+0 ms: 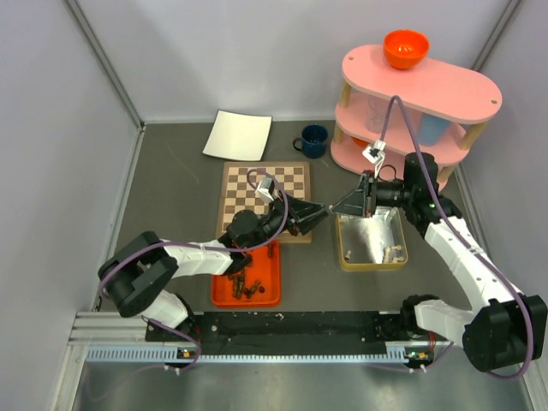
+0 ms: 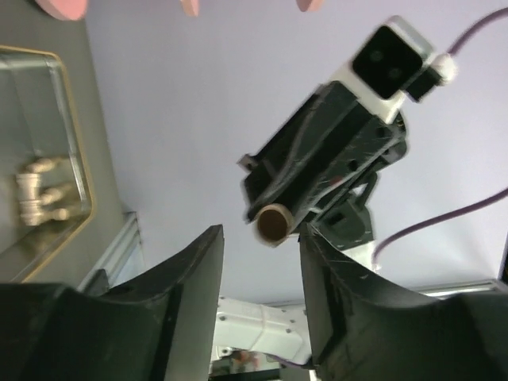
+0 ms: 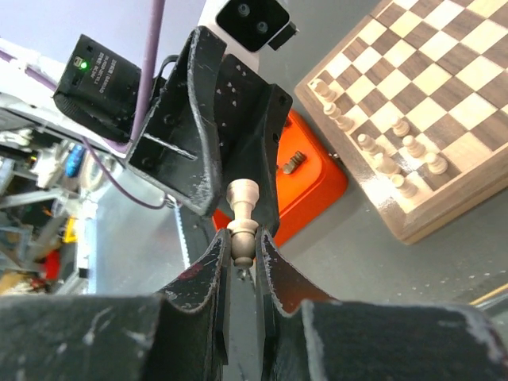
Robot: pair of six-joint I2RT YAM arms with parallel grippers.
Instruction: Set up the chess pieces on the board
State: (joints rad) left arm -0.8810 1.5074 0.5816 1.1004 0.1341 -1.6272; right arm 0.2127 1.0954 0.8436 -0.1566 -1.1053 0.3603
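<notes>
R tool (image 3: 240,252) grips 1 pale piece (image 3: 242,213), prob. pawn.

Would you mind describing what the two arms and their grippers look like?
The left arm and right arm share white links and chunky black joints. The left gripper and right gripper are black, each with two tapering, scuffed fingers. A purple cable runs along each arm, and a white-cased camera with a black face sits on each wrist.

The left gripper (image 1: 318,211) and right gripper (image 1: 336,208) stood tip to tip just beside the board's (image 1: 291,175) near right corner, close to the beige tray (image 1: 372,266).
</notes>
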